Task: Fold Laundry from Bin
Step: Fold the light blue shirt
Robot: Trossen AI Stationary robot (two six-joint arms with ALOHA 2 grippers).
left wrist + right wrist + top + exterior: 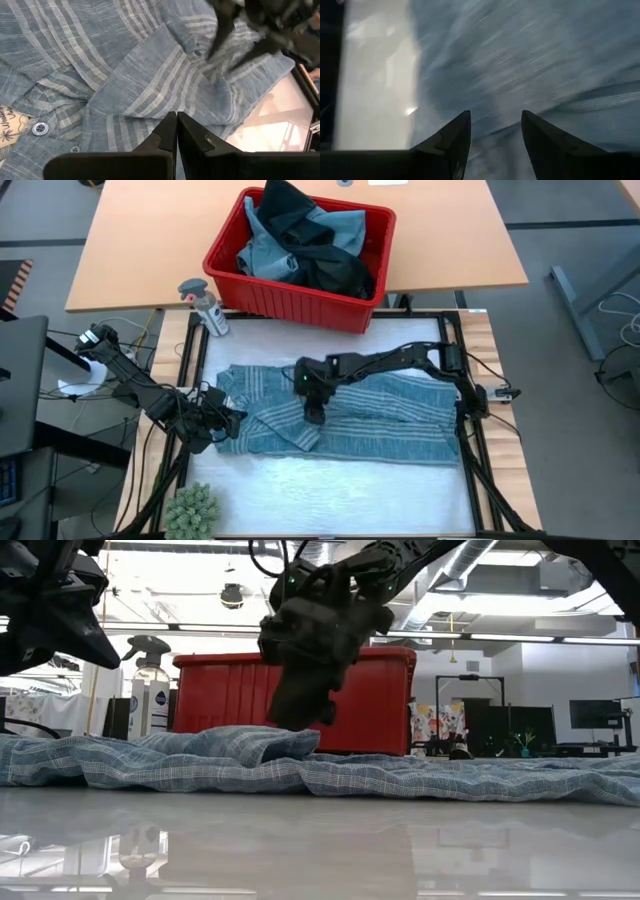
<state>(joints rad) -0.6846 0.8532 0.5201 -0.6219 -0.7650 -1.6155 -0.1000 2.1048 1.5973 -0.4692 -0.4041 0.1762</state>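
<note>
**Striped shirt spread on work surface; right gripper parted above it, left gripper closed at its edge**

The grey-blue striped shirt [340,420] lies spread flat on the white work surface [330,480], on the near side of the red bin [300,255]. One part of the cloth is folded over near the shirt's middle, forming a raised ridge in the low view. A button [40,128] and a printed neck label show in the left wrist view.

The bin stands on the wooden table beyond the shirt. It holds the remaining laundry [300,240]: light blue and black garments heaped above the rim.

The right gripper [314,412] hangs over the middle of the shirt, pointing down. Its fingers [451,140] stand apart with nothing between them; striped cloth lies beneath.

The left gripper [226,423] sits at the shirt's left edge, raised well above the cloth. Its fingers [167,132] are pressed together, with no cloth visible between them.

A spray bottle [203,305] stands just beside the bin's left near corner. A small green plant [192,512] sits at the surface's near left corner, well apart from the shirt.
</note>
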